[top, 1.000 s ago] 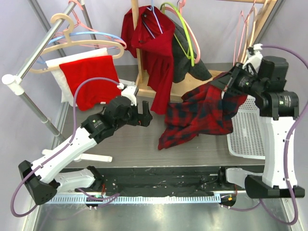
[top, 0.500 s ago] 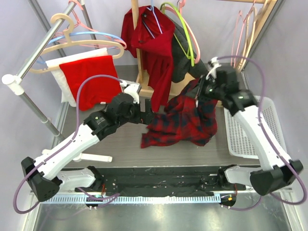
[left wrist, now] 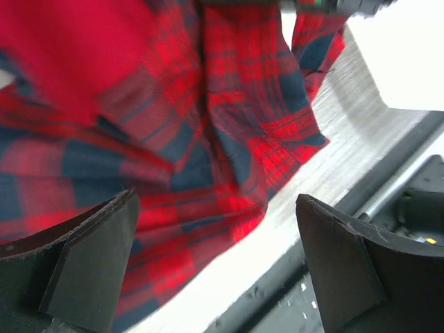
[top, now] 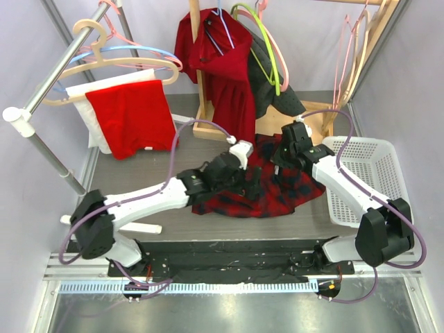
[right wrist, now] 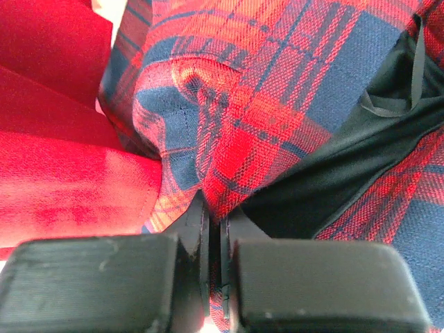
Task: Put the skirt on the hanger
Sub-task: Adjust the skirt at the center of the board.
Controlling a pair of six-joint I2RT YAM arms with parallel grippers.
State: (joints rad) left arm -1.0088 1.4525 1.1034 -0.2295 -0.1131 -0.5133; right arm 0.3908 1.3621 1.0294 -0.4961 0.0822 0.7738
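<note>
The red and navy plaid skirt (top: 288,191) lies crumpled on the table in the middle. My right gripper (top: 282,164) is shut on a fold of the skirt (right wrist: 277,83) at its far edge, the black lining (right wrist: 347,166) showing beside my closed fingertips (right wrist: 215,222). My left gripper (top: 252,184) is open just above the skirt's left part; in the left wrist view the plaid cloth (left wrist: 208,125) lies between and beyond its spread fingers (left wrist: 90,263), untouched. Empty hangers hang on the left rail (top: 104,59), the middle stand (top: 267,52) and the back right (top: 354,41).
A red dress (top: 225,83) and a dark garment (top: 274,94) hang on the wooden stand behind the skirt. A red and white cloth (top: 128,114) hangs on the left rail. A white basket (top: 374,173) stands at the right. A black strip (top: 229,253) runs along the near edge.
My right gripper has carried the skirt down and left from high at the right onto the table. My left arm has reached right, over the skirt.
</note>
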